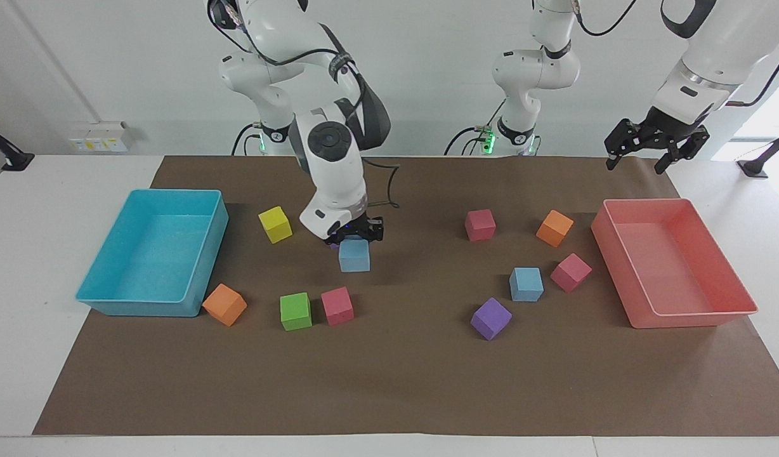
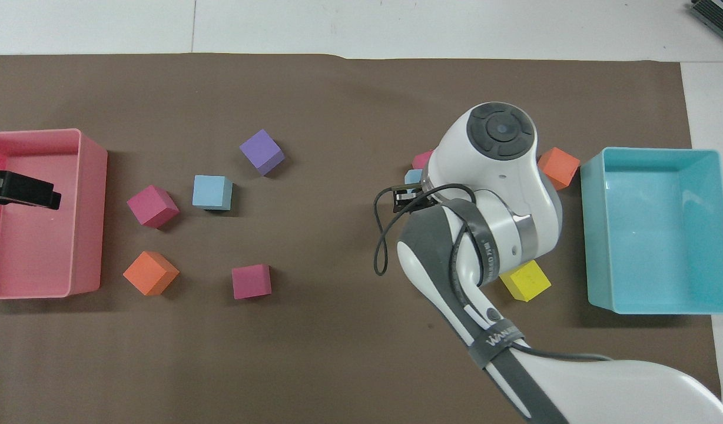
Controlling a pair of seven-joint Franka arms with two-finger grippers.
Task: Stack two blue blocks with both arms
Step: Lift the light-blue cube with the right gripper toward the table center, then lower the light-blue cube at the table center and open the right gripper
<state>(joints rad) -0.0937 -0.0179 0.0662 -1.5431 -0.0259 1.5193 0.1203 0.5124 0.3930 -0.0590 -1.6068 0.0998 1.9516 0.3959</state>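
Observation:
My right gripper is shut on a sky-blue block and holds it well above the brown mat, close to a pink cube. In the overhead view only a corner of this block shows from under the right arm. The other sky-blue block lies on the mat toward the left arm's end, beside a pink cube; it also shows in the overhead view. My left gripper waits open and empty in the air over the pink tray.
A turquoise tray stands at the right arm's end. Yellow, orange and green cubes lie near it. A purple cube, a red cube and an orange cube lie around the second blue block.

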